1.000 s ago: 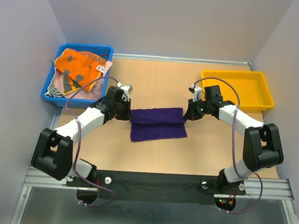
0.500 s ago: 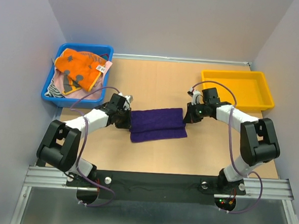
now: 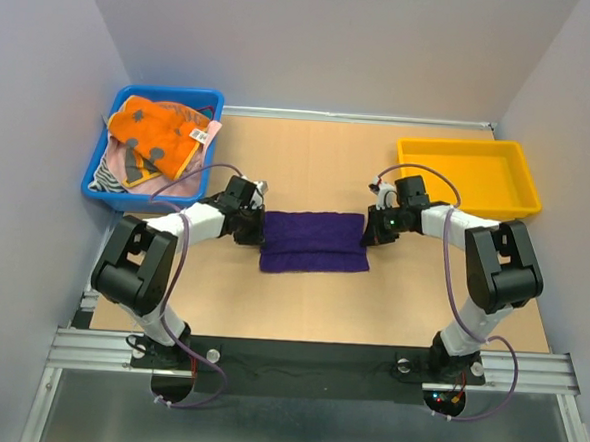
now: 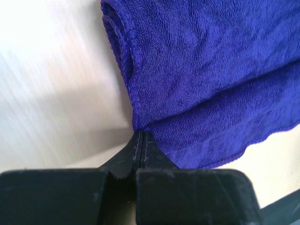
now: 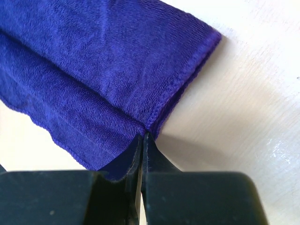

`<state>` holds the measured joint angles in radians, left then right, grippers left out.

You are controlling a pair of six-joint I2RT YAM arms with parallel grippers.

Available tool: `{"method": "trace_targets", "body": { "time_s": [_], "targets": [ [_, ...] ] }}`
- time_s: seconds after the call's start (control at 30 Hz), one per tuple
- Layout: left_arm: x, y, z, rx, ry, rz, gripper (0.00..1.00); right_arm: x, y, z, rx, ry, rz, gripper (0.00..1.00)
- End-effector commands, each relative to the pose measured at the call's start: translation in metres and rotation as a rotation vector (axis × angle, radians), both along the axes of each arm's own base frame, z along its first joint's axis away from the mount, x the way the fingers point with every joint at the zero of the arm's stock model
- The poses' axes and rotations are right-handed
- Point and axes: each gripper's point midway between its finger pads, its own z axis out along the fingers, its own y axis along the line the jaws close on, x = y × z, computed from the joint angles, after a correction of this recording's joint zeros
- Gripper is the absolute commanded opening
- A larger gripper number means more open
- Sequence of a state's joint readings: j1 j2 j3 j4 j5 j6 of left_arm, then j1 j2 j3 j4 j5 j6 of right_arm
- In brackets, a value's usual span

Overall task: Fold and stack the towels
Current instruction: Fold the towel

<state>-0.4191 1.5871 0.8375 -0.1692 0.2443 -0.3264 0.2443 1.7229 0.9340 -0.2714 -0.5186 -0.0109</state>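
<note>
A dark purple towel lies folded in two layers at the middle of the table. My left gripper is at its left end, low on the table, with its jaws shut on the towel's edge. My right gripper is at the right end, jaws pressed together on the hem of the upper layer. In both wrist views the purple cloth fills the area beyond the tips. An orange-and-grey towel lies crumpled in the blue bin, on top of a pale pink towel.
An empty yellow tray stands at the back right of the table. The blue bin is at the back left, close behind my left arm. White walls close off the left, back and right sides.
Both arms have dropped lower and stayed at the towel's ends. The purple towel's upper layer has shifted slightly toward the near edge, covering more of the lower layer.
</note>
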Motion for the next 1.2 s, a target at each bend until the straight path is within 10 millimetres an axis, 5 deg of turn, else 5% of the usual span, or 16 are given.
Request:
{"method": "trace_targets", "body": {
  "time_s": [0.0, 0.33, 0.7, 1.17],
  "targets": [
    [0.020, 0.002, 0.003, 0.047, -0.045, 0.004, 0.00, 0.026, -0.001, 0.003, -0.040, -0.082, -0.024, 0.00],
    [0.032, 0.007, 0.040, 0.072, -0.129, 0.015, 0.00, 0.041, -0.005, 0.047, -0.041, -0.209, -0.061, 0.01],
    [0.022, 0.004, 0.072, 0.038, -0.189, 0.008, 0.00, 0.035, -0.007, 0.067, -0.028, -0.261, -0.069, 0.01],
    [0.005, -0.001, 0.055, 0.027, -0.151, -0.004, 0.00, 0.012, -0.010, 0.054, -0.007, -0.186, -0.113, 0.01]
  ]
}}
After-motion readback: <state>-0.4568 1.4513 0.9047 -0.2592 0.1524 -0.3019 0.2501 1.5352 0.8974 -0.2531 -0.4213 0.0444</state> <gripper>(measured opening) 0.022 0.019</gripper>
